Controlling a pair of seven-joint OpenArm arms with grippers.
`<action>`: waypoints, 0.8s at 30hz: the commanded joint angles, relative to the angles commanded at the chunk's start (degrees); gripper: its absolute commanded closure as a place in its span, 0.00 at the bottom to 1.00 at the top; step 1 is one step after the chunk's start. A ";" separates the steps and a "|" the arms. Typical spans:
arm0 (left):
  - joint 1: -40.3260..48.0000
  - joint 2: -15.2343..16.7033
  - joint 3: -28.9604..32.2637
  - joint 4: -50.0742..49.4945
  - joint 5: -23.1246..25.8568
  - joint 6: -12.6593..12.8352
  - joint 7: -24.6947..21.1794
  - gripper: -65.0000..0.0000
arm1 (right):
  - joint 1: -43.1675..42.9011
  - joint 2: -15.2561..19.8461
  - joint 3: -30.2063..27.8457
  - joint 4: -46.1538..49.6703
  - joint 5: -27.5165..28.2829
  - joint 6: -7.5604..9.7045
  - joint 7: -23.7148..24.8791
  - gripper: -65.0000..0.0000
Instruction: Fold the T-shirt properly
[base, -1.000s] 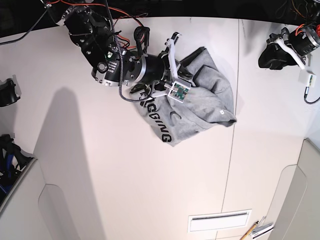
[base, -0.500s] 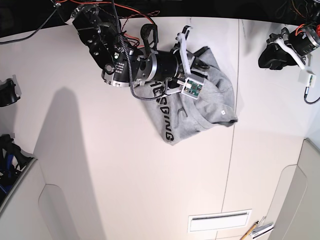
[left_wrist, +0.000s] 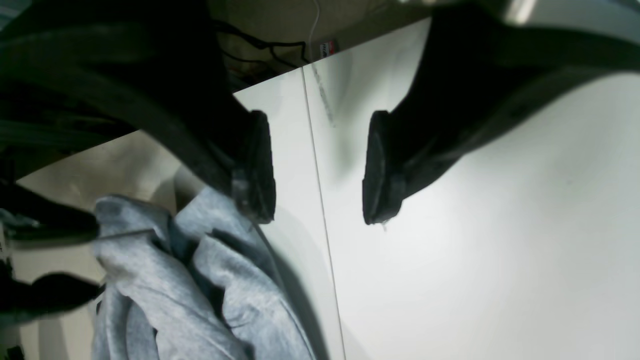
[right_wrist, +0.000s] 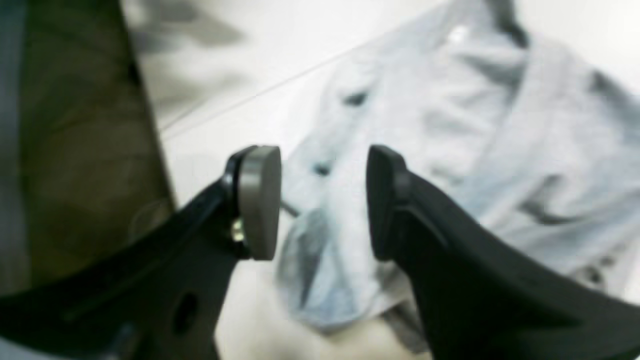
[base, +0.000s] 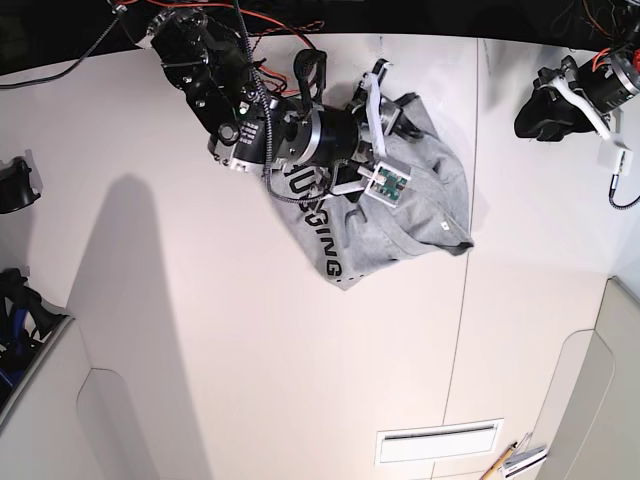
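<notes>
In the base view, the T-shirt (base: 385, 240) is lying on the table (base: 280, 370), in the upper middle part, under the right gripper. The right gripper (base: 385, 145) is hanging over the upper part of the T-shirt, and the left gripper (base: 540, 112) is staying to the right, well apart from it. The seam (base: 458, 330) of the table is running just beside the T-shirt's right edge. Near the lower edge, 1 flat rectangular piece (base: 438, 443) is lying on the table, and 1 pencil (base: 503, 458) is lying to the right of it. In the left wrist view, the T-shirt is lying at the lower left, and 1 small label (left_wrist: 327, 48) is sitting beyond the table's far edge.
</notes>
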 joint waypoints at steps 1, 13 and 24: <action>-0.02 0.00 0.00 0.00 -0.02 0.00 -0.02 0.51 | 0.02 0.00 0.00 -0.02 -0.68 -0.26 0.48 0.58; -0.02 0.00 0.00 0.00 -0.37 0.00 -0.02 0.51 | 0.00 -0.02 0.00 -7.85 -0.87 0.02 1.44 0.52; -0.02 0.00 0.00 0.00 -0.83 0.00 0.22 0.51 | 0.00 -1.44 0.00 -9.27 0.81 1.97 1.42 0.92</action>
